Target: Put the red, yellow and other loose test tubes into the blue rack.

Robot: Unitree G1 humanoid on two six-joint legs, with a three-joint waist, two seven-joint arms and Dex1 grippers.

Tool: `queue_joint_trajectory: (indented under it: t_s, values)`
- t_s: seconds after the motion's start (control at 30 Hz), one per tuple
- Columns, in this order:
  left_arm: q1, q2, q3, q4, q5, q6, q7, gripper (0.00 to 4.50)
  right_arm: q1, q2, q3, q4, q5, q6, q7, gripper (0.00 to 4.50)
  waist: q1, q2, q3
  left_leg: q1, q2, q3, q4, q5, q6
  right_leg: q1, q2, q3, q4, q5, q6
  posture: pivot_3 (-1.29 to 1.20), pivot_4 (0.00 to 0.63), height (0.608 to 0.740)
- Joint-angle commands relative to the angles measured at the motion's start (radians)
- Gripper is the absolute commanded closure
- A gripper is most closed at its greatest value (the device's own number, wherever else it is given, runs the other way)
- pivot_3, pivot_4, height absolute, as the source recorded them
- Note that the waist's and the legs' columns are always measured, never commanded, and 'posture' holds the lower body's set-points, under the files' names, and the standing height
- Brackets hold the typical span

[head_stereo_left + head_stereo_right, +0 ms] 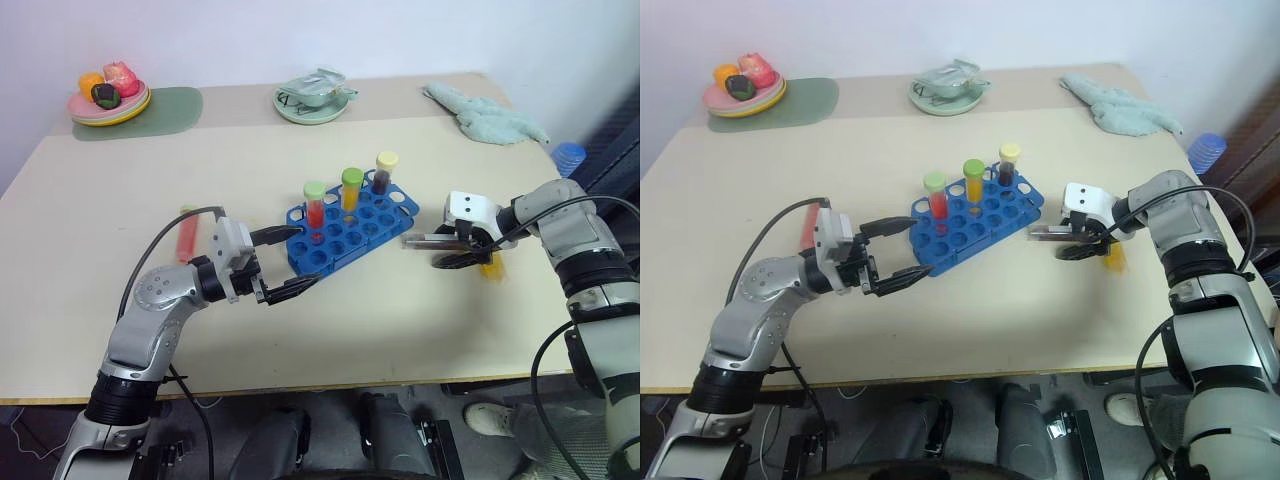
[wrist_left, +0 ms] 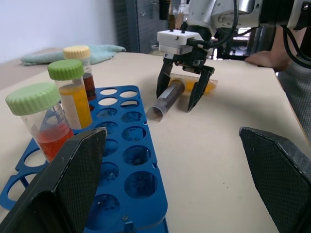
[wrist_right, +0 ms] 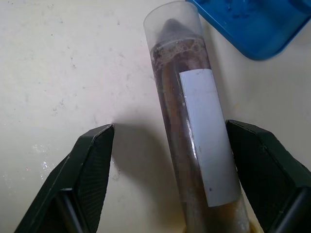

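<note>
The blue rack point(image 1: 350, 225), a glossy moulded plastic tray pierced by a grid of round holes, lay on the matte beige counter point(image 1: 400, 320) between the two grippers. Three clear cylindrical tubes stood upright in its far row: one with a ribbed green screw cap over red liquid point(image 1: 315, 212), one green-capped with orange-yellow liquid point(image 1: 351, 188), and one with a pale yellow cap over dark brown liquid point(image 1: 385, 172).

The left gripper point(image 1: 282, 262) hung level with its flat, woven-textured black jaws spread wide and released, the near end of the rack lying just between and ahead of their tips, with no contact that could be seen.

The right gripper point(image 2: 182, 92) pointed steeply down at the counter, its tapered black jaws parted and grasping nothing. Between them lay a dark tube point(image 3: 192, 126), a transparent plastic cylinder on its side with brown foamy liquid inside and a plain white rectangular label. In the right wrist view it sat closer to one jaw, with a clear gap to the other. Its flat, clear-rimmed end pointed towards a corner of the rack, near but apart. Just behind those jaws lay a tube of yellow-orange liquid point(image 2: 206, 86) flat on the counter.

Beyond the left gripper, on the side away from the rack, a red tube point(image 1: 187, 235) lay loose on the counter.
</note>
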Motion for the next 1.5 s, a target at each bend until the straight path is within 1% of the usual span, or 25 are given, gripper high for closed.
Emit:
queue_joint_trajectory:
  t_s: [0.03, 0.07, 0.23, 0.4, 0.57, 0.63, 0.73, 0.97, 1.1, 1.13, 1.17, 1.3, 1.33, 1.5]
  values:
    - [0.001, 0.010, 0.013, -0.029, -0.003, -0.010, 0.003, 0.00, -0.015, 0.000, -0.006, -0.007, 0.005, -0.029, -0.001, 2.50, 0.000, 0.000, 0.000, 0.000, 0.000, 0.000, 0.000, 0.000, 0.000, 0.000, 0.000, 0.000, 0.000, 0.000, 0.000, 0.00, 0.150, 0.740]
    - [0.001, 0.010, 0.013, -0.029, -0.003, -0.009, 0.003, 0.00, -0.012, 0.000, -0.007, -0.014, 0.008, -0.043, -0.001, 2.99, 0.000, 0.000, 0.000, 0.000, 0.000, 0.000, 0.000, 0.000, 0.000, 0.000, 0.000, 0.000, 0.000, 0.000, 0.000, 0.00, 0.150, 0.740]
    - [-0.001, 0.009, 0.011, -0.025, -0.002, -0.012, 0.002, 0.00, 0.004, -0.001, -0.011, -0.042, 0.014, -0.140, -0.016, 2.99, 0.000, 0.000, 0.000, 0.000, 0.000, 0.000, 0.000, 0.000, 0.000, 0.000, 0.000, 0.000, 0.000, 0.000, 0.000, 0.00, 0.150, 0.740]
    - [-0.001, 0.009, 0.011, -0.023, -0.001, -0.015, 0.001, 0.00, 0.049, -0.020, -0.022, -0.100, 0.062, -0.440, 0.017, 2.99, 0.000, 0.000, 0.000, 0.000, 0.000, 0.000, 0.000, 0.000, 0.000, 0.000, 0.000, 0.000, 0.000, 0.000, 0.000, 0.00, 0.150, 0.740]
    - [-0.004, 0.007, 0.008, -0.018, 0.003, -0.020, -0.001, 0.00, 0.069, -0.029, -0.017, -0.137, 0.157, -0.639, 0.143, 2.99, -0.002, 0.000, 0.000, 0.000, 0.000, 0.000, 0.000, 0.000, 0.000, 0.000, 0.000, 0.000, 0.000, 0.000, 0.000, 0.00, 0.150, 0.740]
    - [-0.006, 0.007, 0.007, -0.014, 0.004, -0.023, -0.003, 0.00, 0.065, -0.035, -0.002, -0.135, 0.164, -0.678, 0.183, 2.99, -0.001, 0.000, 0.000, 0.000, 0.000, 0.000, 0.000, 0.000, 0.000, 0.000, 0.000, 0.000, 0.000, 0.000, 0.000, 0.00, 0.150, 0.740]
    - [-0.010, 0.008, 0.004, -0.013, 0.012, -0.029, -0.007, 0.00, 0.053, -0.080, 0.081, -0.073, 0.124, -0.873, 0.213, 2.99, 0.000, 0.000, 0.000, 0.001, 0.000, 0.000, 0.000, 0.000, 0.000, 0.001, 0.000, 0.000, 0.000, 0.000, 0.000, 0.00, 0.150, 0.740]
    - [0.001, 0.006, 0.004, -0.025, 0.020, -0.030, -0.004, 0.00, 0.001, -0.069, 0.128, 0.071, 0.069, -1.004, 0.200, 2.99, -0.005, 0.000, 0.000, 0.001, 0.000, 0.000, 0.000, 0.000, 0.000, 0.000, 0.001, 0.000, 0.001, 0.000, 0.000, 0.00, 0.150, 0.740]
    - [0.008, 0.006, 0.007, -0.031, 0.020, -0.028, -0.001, 0.00, -0.033, -0.051, 0.146, 0.108, 0.061, -0.932, 0.213, 2.99, -0.005, 0.000, 0.000, 0.001, 0.000, 0.000, 0.000, 0.000, 0.000, 0.001, 0.001, 0.000, 0.001, 0.000, 0.000, 0.00, 0.150, 0.740]
    - [0.009, 0.006, 0.008, -0.032, 0.019, -0.028, -0.001, 0.00, -0.037, -0.048, 0.145, 0.113, 0.059, -0.925, 0.211, 2.37, -0.005, 0.000, 0.000, 0.001, 0.000, 0.000, 0.000, 0.000, 0.000, 0.001, 0.001, 0.000, 0.000, 0.000, 0.000, 0.00, 0.150, 0.740]
    - [0.008, 0.006, 0.008, -0.031, 0.020, -0.028, -0.001, 0.00, -0.039, -0.045, 0.143, 0.118, 0.056, -0.927, 0.204, 2.06, -0.005, 0.000, 0.000, 0.001, 0.000, 0.000, 0.000, 0.000, 0.000, 0.001, 0.001, 0.000, 0.000, 0.000, 0.000, 0.00, 0.150, 0.740]
    - [0.006, 0.004, 0.007, -0.030, 0.020, -0.027, 0.002, 0.00, -0.034, -0.040, 0.128, 0.117, 0.063, -0.947, 0.166, 0.21, 0.000, 0.000, 0.000, 0.001, 0.000, 0.000, 0.000, 0.000, 0.000, 0.001, 0.001, 0.000, 0.000, 0.000, 0.000, 0.00, 0.150, 0.740]
    - [0.006, 0.004, 0.006, -0.030, 0.020, -0.027, 0.002, 0.00, -0.030, -0.042, 0.125, 0.108, 0.065, -0.948, 0.156, 0.09, 0.002, 0.000, 0.000, 0.001, 0.000, 0.000, 0.000, 0.000, 0.000, 0.001, 0.001, 0.000, 0.000, 0.000, 0.000, 0.00, 0.150, 0.740]
    - [-0.005, -0.003, -0.001, -0.012, 0.022, -0.033, -0.006, 0.00, -0.012, -0.086, 0.102, 0.008, 0.117, -0.896, 0.188, 0.09, 0.002, 0.000, 0.000, 0.001, 0.000, 0.000, 0.000, 0.000, 0.000, 0.001, 0.001, 0.000, 0.000, 0.000, 0.000, 0.00, 0.150, 0.740]
